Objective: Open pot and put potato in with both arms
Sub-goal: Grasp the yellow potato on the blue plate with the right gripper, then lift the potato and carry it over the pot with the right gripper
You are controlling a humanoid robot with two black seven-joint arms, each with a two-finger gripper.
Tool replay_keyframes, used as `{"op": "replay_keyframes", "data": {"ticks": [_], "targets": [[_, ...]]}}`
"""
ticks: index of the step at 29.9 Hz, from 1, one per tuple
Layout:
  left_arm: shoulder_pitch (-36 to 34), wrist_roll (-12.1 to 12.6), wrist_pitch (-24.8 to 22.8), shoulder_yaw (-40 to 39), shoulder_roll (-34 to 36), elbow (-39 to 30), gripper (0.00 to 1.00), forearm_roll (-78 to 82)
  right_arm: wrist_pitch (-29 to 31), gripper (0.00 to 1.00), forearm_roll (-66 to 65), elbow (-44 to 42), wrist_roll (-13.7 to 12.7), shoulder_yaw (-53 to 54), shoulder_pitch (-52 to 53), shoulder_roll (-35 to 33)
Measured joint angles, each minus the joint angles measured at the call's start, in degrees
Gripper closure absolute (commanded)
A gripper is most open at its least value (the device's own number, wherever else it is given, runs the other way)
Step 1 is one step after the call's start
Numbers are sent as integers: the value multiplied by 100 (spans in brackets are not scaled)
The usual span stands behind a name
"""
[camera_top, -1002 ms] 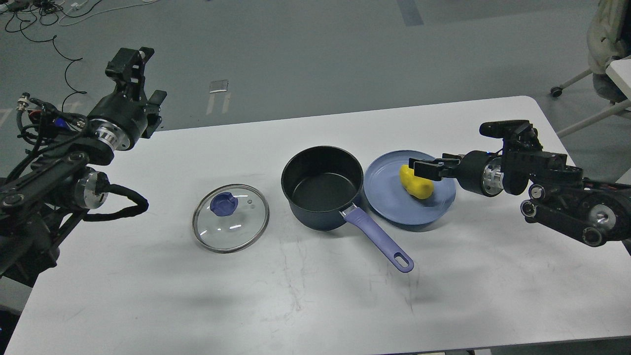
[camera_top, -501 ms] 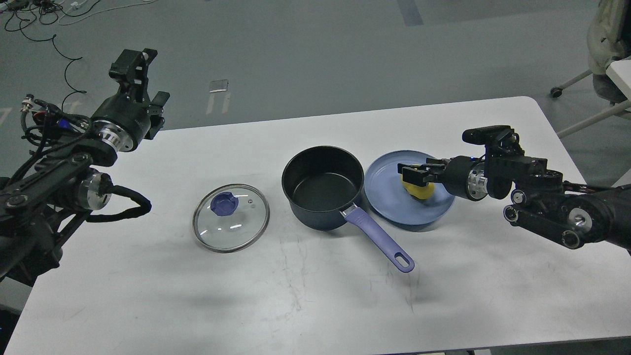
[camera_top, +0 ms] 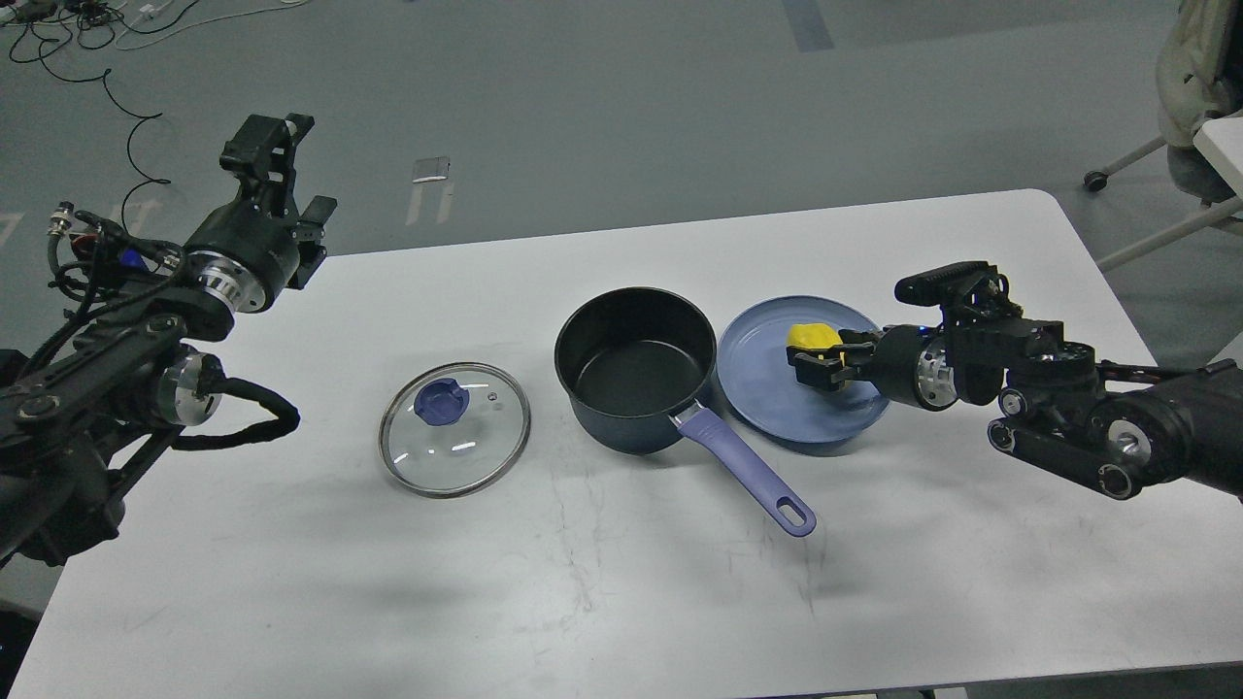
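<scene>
Right hand (camera_top: pixel 814 357) grips the yellow potato (camera_top: pixel 812 337) over the blue plate (camera_top: pixel 767 388); left hand (camera_top: pixel 277 155) hangs open, empty.

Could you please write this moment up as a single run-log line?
lid: off, on table | pot: open, empty | potato: on plate | right gripper: jaws around potato | left gripper: raised, away

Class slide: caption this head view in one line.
Lid off, pot open; right gripper at the potato on its plate.
</scene>
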Motion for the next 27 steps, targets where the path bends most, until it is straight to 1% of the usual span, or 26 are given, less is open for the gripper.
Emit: {"op": "replay_keyframes", "data": {"ticks": [3,11,19,24,27], "targets": [[4,-4,-1,0,0,0,2,0,-12,54,0,-36,0,-9,13,61],[6,-8,0,0,4,2,2,0,-224,56,39,-6,1,35,258,170],[-35,1,0,-13,-45,2,2,0,-320,57,96,209,53,134,1153,200],[-63,1,0,-18,-46,1,2,0,-311,57,89,183,86,76,1330,711],[-70,1,0,-18,-35,1,2,0,-300,55,80,49,88,-89,1340,1092]]}}
